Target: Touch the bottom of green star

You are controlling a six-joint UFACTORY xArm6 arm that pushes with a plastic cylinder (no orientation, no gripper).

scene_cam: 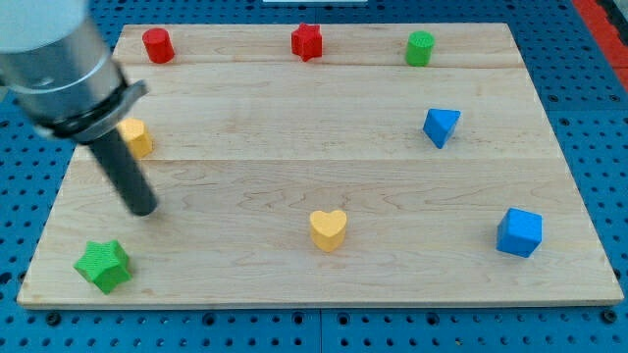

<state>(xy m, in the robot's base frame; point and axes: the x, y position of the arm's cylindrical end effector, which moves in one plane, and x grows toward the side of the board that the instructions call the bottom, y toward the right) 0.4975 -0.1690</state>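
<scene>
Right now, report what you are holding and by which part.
Nothing is held: I have no gripper, only a rod. My tip rests on the board, touching no block, just above and to the view's right of the green star.

No readable text, labels or numbers appear anywhere.

Wooden counter (294,127) sits on blue pegboard (589,88). Along view's top: red cylinder (157,45) at left, red star (307,41) mid, green cylinder (420,48) to the right. Yellow block (138,137) near left edge, partly hidden, shape unclear. Blue triangular block (441,126) right of centre. Yellow heart (328,228) bottom-mid; blue cube (519,232) bottom right.
</scene>
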